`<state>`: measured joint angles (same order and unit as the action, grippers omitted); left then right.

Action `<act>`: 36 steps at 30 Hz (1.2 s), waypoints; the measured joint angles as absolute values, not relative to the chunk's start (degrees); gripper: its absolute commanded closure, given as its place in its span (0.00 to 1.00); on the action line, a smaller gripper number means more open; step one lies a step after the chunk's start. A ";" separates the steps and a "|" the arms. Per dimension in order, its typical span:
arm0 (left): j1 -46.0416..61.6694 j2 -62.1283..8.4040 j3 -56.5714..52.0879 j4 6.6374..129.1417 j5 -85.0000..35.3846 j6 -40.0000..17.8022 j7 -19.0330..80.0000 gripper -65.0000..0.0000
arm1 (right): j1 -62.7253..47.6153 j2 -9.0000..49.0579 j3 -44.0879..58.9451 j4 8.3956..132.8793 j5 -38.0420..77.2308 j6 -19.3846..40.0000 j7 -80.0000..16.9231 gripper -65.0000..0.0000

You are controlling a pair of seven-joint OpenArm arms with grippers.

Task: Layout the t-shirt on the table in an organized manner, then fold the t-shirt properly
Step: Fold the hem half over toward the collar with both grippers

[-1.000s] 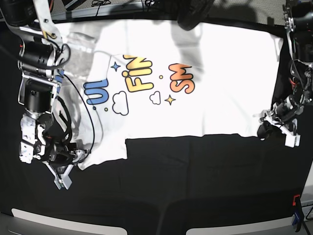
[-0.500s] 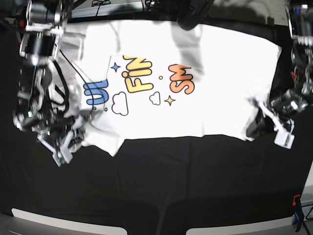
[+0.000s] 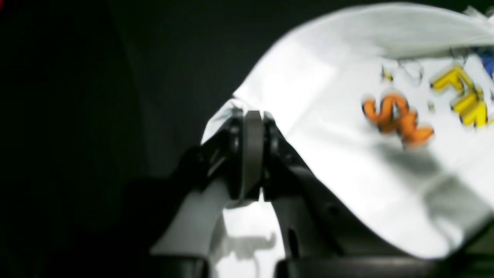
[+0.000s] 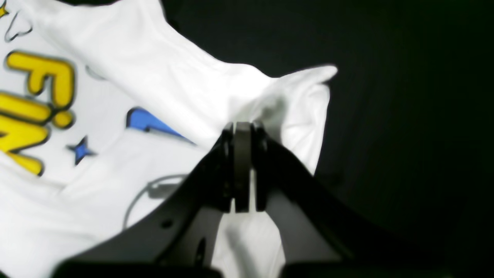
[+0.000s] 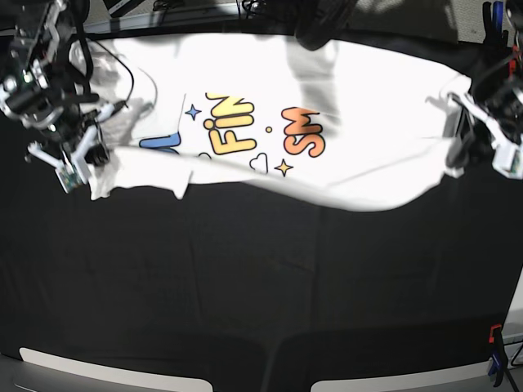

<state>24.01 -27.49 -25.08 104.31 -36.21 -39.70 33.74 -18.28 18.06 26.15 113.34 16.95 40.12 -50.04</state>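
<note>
The white t-shirt (image 5: 368,122) lies print up across the far part of the black table (image 5: 261,286), with "FIN" and "SM" showing. Its near edge is raised and sags between my two grippers. My left gripper (image 5: 454,155), at the right of the base view, is shut on the shirt's corner, as its wrist view shows (image 3: 252,116). My right gripper (image 5: 96,155), at the left, is shut on a bunched corner near the blue letters (image 4: 242,127). The shirt (image 3: 328,96) (image 4: 154,77) hangs off both jaws above the dark cloth (image 3: 77,116) (image 4: 405,116).
A dark rounded object (image 5: 323,24) overhangs the shirt's far edge and casts a shadow on it. A red and blue clamp (image 5: 494,359) sits at the near right corner. Pale strips (image 5: 82,363) line the near edge. Cables hang around the arm at the left (image 5: 122,73).
Both grippers have risen and moved toward the far side, carrying the shirt's near edge with them. The "UL" letters are now partly covered and the near table is bare black cloth.
</note>
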 measured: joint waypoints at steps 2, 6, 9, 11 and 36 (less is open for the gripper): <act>25.17 -27.49 -25.10 104.31 -36.14 -39.68 33.87 1.00 | -19.86 18.09 28.12 113.43 18.11 40.10 -49.98 1.00; 25.71 -27.51 -25.10 104.31 -32.77 -39.68 33.50 1.00 | -23.03 18.09 31.22 113.40 18.04 40.12 -50.06 1.00; 26.02 -27.49 -25.10 104.31 -32.05 -39.70 33.50 1.00 | -24.75 18.11 32.86 113.43 18.02 40.10 -50.00 1.00; 25.98 -27.51 -25.10 104.31 -32.10 -39.70 33.45 1.00 | -25.85 18.09 33.45 113.43 18.04 40.10 -50.02 1.00; 29.30 -27.53 -25.10 104.36 -37.63 -39.62 40.12 0.53 | -26.83 18.09 34.41 113.43 18.06 40.10 -55.40 0.55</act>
